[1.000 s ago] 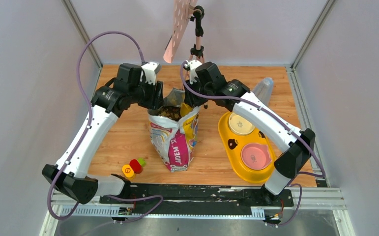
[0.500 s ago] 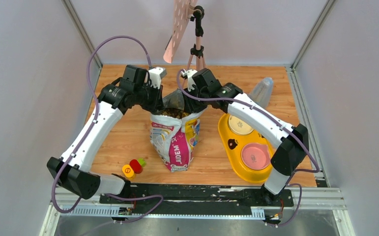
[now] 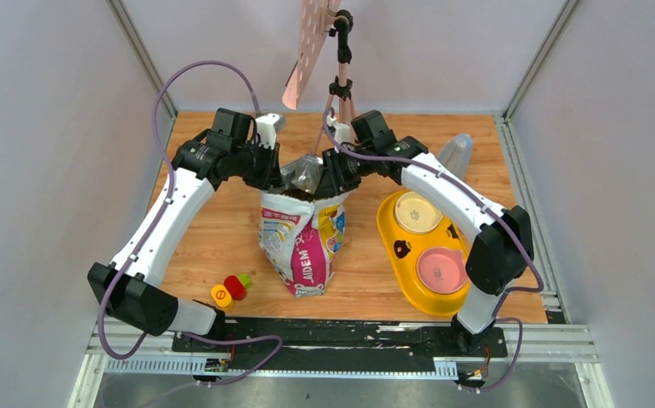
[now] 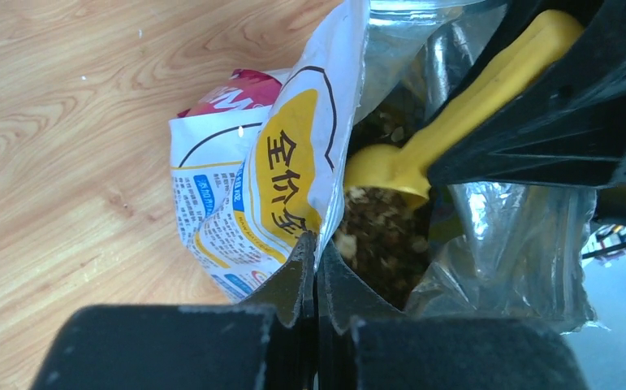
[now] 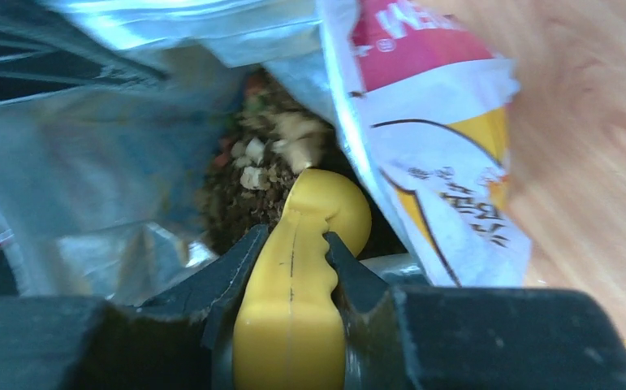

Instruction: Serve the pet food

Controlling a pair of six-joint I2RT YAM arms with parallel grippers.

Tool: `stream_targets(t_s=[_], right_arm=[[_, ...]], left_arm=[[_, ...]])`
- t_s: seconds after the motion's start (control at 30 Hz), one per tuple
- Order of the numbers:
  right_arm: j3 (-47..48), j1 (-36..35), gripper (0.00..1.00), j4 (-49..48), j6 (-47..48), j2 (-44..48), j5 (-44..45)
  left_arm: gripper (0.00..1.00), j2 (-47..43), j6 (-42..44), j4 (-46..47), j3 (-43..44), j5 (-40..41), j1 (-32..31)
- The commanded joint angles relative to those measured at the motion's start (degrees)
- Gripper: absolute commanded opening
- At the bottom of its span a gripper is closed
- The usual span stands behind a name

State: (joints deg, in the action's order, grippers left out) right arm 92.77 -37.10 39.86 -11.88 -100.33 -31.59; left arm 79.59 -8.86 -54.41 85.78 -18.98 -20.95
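Top external shows the bench with the bag standing upright about mid-bench, mouth open, and a yellow feeder near the right edge. Both arms meet over the bag's mouth. On the wrist cams, the left gripper is pinched tight on the bag's rim, and the right gripper is clamped on the scoop by its handle, bowl end right at the kibble, which sits inside the bag.
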Motion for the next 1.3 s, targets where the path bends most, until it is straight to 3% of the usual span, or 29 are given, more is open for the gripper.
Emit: stream_targets(t_s=[0.0,0.17,0.37,0.57,0.8,1.03,1.27], right_arm=[[1.4,1.5,0.0,-0.8,-9.1,-0.6,-21.7],[2.6,4.8,0.0,-4.7,-17.0,-0.4,-20.5],[0.9,7.9,0.0,-10.6,-28.6,1.1,-19.4],[-3.3,9.8,0.0,-15.3,-33.6,4.4,-18.9],[-14.0,12.3,0.0,-31.3,-42.0,8.3,-26.3],[-13.7,15.8,0.0,-36.4,-46.5,8.6,-30.1],[-17.9,17.5,0.0,-48.4,-56.3,6.9,-37.0]], left_arm=[[0.0,0.7,7.3,1.7,3.3,4.0,1.1],[0.0,0.7,18.1,-1.6,5.1,3.1,1.3],[0.0,1.2,19.4,-6.1,6.1,-3.3,1.3],[0.0,2.8,19.1,-6.5,9.7,-0.3,1.3],[0.0,2.5,18.8,-6.3,9.9,-2.4,1.4],[0.0,2.2,21.5,-7.7,10.0,-2.7,1.9],[0.0,2.6,22.2,-6.9,9.4,-1.4,1.9]])
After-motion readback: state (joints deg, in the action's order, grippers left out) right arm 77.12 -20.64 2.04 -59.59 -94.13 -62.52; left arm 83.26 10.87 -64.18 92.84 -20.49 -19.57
